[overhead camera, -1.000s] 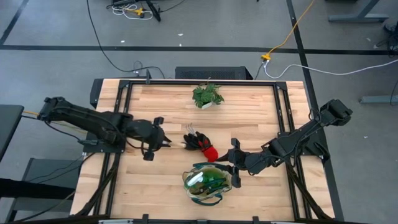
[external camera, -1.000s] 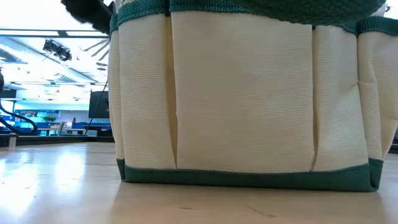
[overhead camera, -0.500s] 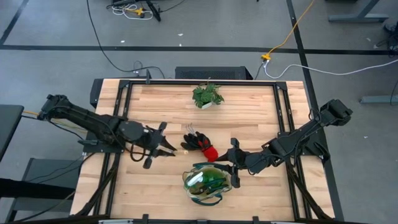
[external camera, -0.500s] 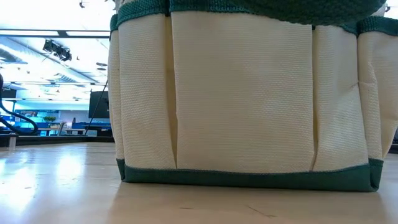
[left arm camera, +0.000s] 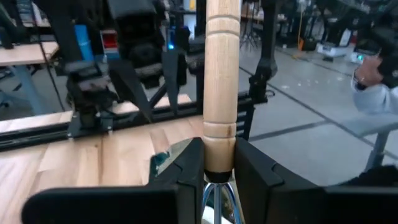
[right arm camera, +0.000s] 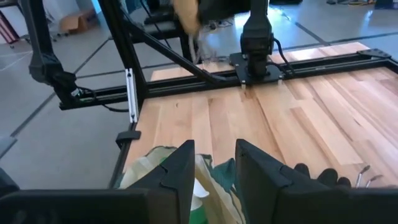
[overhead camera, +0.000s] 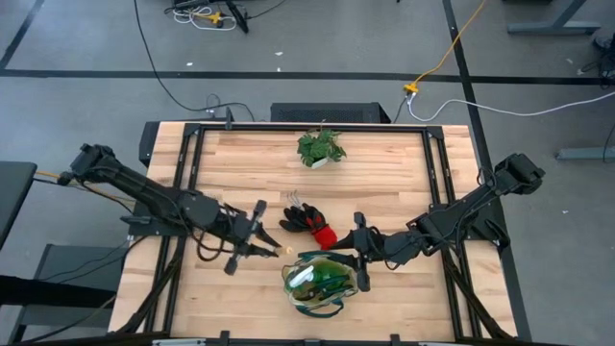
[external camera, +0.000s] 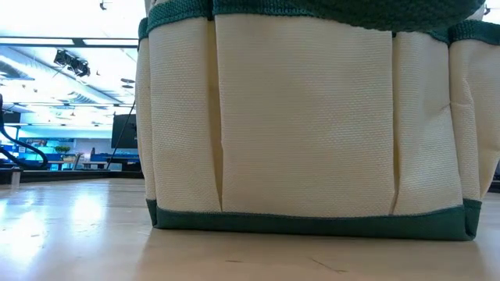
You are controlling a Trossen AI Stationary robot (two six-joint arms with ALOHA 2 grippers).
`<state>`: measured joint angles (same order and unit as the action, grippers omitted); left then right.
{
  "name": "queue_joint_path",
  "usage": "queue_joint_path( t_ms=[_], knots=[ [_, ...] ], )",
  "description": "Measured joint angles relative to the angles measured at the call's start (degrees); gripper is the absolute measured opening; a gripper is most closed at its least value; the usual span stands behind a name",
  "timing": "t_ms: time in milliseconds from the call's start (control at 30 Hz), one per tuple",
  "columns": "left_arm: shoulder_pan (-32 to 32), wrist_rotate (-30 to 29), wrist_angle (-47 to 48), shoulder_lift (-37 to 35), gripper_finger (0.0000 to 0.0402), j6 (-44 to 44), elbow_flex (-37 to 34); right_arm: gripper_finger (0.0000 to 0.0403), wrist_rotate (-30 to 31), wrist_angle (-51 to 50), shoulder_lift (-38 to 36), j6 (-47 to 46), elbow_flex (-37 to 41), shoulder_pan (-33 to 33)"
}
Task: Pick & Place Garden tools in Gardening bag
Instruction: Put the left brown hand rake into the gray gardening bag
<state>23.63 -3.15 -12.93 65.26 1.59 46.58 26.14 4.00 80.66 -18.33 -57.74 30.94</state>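
My left gripper [overhead camera: 267,244] is shut on the hand rake, whose light wooden handle [left arm camera: 221,81] rises between the fingers. It hovers left of the gardening bag [overhead camera: 322,279]. The beige, green-trimmed bag stands on the table near its front edge, with the green spray bottle [overhead camera: 325,277] inside, and it fills the low view [external camera: 305,117]. The red-and-black gloves [overhead camera: 309,221] lie flat beyond the bag. My right gripper [overhead camera: 348,252] is at the bag's right rim. The rake's prongs show below the fingers. My left gripper pinches the lower end of the rake's wooden handle [left arm camera: 219,163], just above the metal neck [left arm camera: 214,191], between its two fingers. The fingers come nearly level from the table's left and lie across the handle. The rake is clear of the table, handle up. My right gripper is part open and empty over the bag's right part, reaching in from the table's right and slanting a little down. The bag shows below the gap between the fingers. The bag stands on the table.
A small leafy potted plant [overhead camera: 322,146] stands at the table's far middle. Black rails [overhead camera: 317,128] frame the wooden top. Bare wood lies between the left gripper and the bag, and along the table's right half.
My left gripper has carried the rake toward the table's near edge and right, closer to the bag, rising a little. It has tipped from pointing downward to nearly level, which brings the handle more upright.
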Motion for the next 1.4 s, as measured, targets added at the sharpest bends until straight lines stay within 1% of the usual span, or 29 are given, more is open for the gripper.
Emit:
queue_joint_path(
  t_ms=[200, 367, 533, 700, 800, 1100, 1200, 1300, 1400],
  knots=[
    [0.75, 0.79, -9.09, 6.65, 0.0066, -1.21, -0.01, 0.0116, -0.43, 0.78, 0.00, 0.73, 0.00, 0.00],
    [0.75, 1.30, -15.70, 10.80, 0.0066, -1.21, -0.01, 0.0116, -4.14, 2.78, 0.00, 1.46, 0.00, 0.02],
    [0.57, 1.28, -21.72, 14.15, 0.0066, -1.40, -0.01, 0.0116, -4.21, 4.53, -0.02, 4.10, 0.00, 0.02],
    [-0.30, -1.09, -23.05, 16.48, 0.0066, -1.38, -0.01, 0.0116, -4.73, 9.72, 0.50, 8.38, 0.00, 0.00],
    [-0.89, -1.16, -23.87, 17.24, 0.0066, -1.38, -0.01, 0.0121, -4.76, 12.89, 1.44, 10.59, 0.00, 0.00],
    [-1.32, -1.30, -24.64, 17.32, 0.0066, -2.27, -0.01, 0.0173, -4.14, 19.66, 4.18, 15.43, 0.00, -1.60],
    [-1.32, -1.95, -24.62, 17.32, 0.0066, -2.30, -0.01, 0.0190, -4.80, 22.37, 4.78, 16.06, 0.00, -2.51],
    [-1.34, -3.18, -24.57, 17.32, 0.0066, -2.73, -0.01, 0.0199, -5.19, 25.06, 5.87, 17.10, -0.02, -3.04],
    [-1.34, -4.07, -24.52, 17.32, 0.0066, -3.80, -0.01, 0.0201, -5.20, 27.43, 6.82, 19.01, -0.02, -3.06]
  ],
)
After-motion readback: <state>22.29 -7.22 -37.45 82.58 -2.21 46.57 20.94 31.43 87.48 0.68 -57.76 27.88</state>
